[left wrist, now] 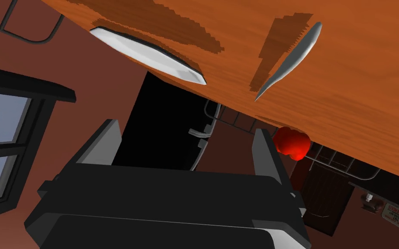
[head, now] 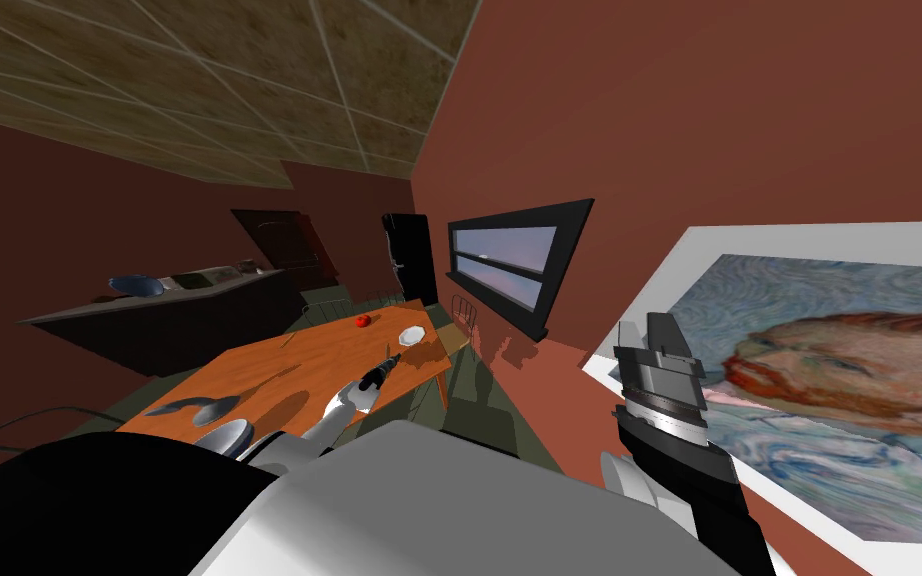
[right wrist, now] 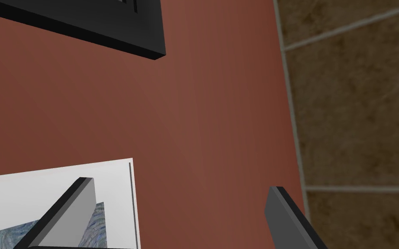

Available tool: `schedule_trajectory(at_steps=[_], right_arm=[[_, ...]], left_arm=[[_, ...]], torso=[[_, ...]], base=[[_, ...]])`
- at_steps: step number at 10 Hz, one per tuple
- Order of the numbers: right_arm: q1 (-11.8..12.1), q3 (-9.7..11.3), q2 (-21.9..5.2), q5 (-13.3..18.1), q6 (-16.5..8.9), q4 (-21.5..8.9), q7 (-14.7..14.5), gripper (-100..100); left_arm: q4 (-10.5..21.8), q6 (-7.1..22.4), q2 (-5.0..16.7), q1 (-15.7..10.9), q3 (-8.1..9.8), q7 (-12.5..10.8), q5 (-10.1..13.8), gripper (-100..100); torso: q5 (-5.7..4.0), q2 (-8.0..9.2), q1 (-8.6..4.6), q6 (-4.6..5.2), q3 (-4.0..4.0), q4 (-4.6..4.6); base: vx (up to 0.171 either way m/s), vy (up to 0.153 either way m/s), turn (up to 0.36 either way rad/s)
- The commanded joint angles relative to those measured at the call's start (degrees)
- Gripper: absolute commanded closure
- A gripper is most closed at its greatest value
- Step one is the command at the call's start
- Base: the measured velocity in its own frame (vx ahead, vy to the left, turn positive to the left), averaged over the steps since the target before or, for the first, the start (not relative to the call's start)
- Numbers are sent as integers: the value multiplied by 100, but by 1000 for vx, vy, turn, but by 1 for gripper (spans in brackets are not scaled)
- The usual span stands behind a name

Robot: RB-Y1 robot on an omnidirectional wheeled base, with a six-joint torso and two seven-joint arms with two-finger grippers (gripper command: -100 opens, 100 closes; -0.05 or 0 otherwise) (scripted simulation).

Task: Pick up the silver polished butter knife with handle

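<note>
1. Orange wood-grain table point(head: 279, 365) stretches ahead of you in a room with dark red walls, and a dark counter point(head: 169, 330) stands further off on your left.
2. Your left arm reaches out over the far half of that table. The left gripper point(left wrist: 185, 151) hangs above the wood with its two fingers spread wide and nothing between them.
3. You will find the butter knife point(left wrist: 289, 60) in the left wrist view. It is a slim, plain silver-grey piece, broad at one end and tapering to a point at the other.
4. The knife lies flat on the table beyond your fingertips, with a dark shadow beside it, and it touches neither finger.
5. A white plate point(left wrist: 146, 54) lies on the same surface close to the table's edge, near the knife but apart from it.
6. A red tomato point(left wrist: 292, 142) sits on the table as well, also apart from the knife. In the wrist view it shows just beside one of your fingers.
7. At the near end of the table, close to your body, lie grey spoon-like utensils point(head: 199, 410).
8. Your right gripper point(head: 661, 335) is raised on your right, close to the wall and well away from the table. Its fingers stand apart and hold nothing.
</note>
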State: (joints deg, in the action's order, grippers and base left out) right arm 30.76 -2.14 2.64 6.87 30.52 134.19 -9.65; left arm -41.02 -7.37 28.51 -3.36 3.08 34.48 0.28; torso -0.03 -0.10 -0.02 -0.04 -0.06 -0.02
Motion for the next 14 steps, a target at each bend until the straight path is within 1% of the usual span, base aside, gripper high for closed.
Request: schedule_trajectory(at_steps=[1, 2, 3, 4, 5, 6, 7, 8, 9, 10, 12, 14], right_arm=[[0, 0, 0, 0, 0, 0, 0, 0], [0, 0, 0, 0, 0, 0, 0, 0], [0, 0, 0, 0, 0, 0, 0, 0], [0, 0, 0, 0, 0, 0, 0, 0], [0, 0, 0, 0, 0, 0, 0, 0], [1, 0, 0, 0, 0, 0, 0, 0], [0, 0, 0, 0, 0, 0, 0, 0], [0, 0, 0, 0, 0, 0, 0, 0], [0, 0, 0, 0, 0, 0, 0, 0], [0, 0, 0, 0, 0, 0, 0, 0], [0, 0, 0, 0, 0, 0, 0, 0], [0, 0, 0, 0, 0, 0, 0, 0]], left_arm=[[286, 99, 65, -108, -1, 84, -26, -100], [411, 99, 65, -108, -1, 84, -26, -100], [690, 185, 131, -179, -12, 141, -42, -100], [881, 265, 191, -243, -22, 193, -56, -100], [951, 265, 191, -243, -22, 193, -56, -100], [1125, 339, 246, -299, -32, 240, -69, -100], [1191, 339, 246, -299, -32, 240, -69, -100], [1398, 406, 296, -349, -42, 282, -80, -100], [1408, 406, 296, -349, -42, 282, -80, -100], [1601, 466, 339, -390, -52, 318, -90, -100], [1601, 466, 339, -390, -52, 318, -90, -100], [1903, 561, 402, -451, -68, 373, -105, -100]], torso=[[0, 0, 0, 0, 0, 0], [0, -6, 2, 2, -3, -1], [1, -5, 3, -1, -3, -2], [1, -9, 2, 0, -5, -2], [0, -15, 0, 1, -8, -3], [1, -11, 4, -1, -7, -3], [2, -9, 7, 0, -5, -2], [2, -7, 6, -1, -4, -2], [1, -5, 5, 0, -3, -1], [2, -3, 5, 0, -2, -1], [1, -3, 4, -1, -2, -1], [1, 2, 3, 0, 1, 1]], base=[[55, -2, -80], [51, 4, -30], [66, -3, -53], [82, -7, -99], [63, 5, -33], [60, 13, -47], [53, 12, -28], [49, 9, -52], [44, 9, -26], [53, 5, -41], [32, 7, -14], [46, 16, -53]])
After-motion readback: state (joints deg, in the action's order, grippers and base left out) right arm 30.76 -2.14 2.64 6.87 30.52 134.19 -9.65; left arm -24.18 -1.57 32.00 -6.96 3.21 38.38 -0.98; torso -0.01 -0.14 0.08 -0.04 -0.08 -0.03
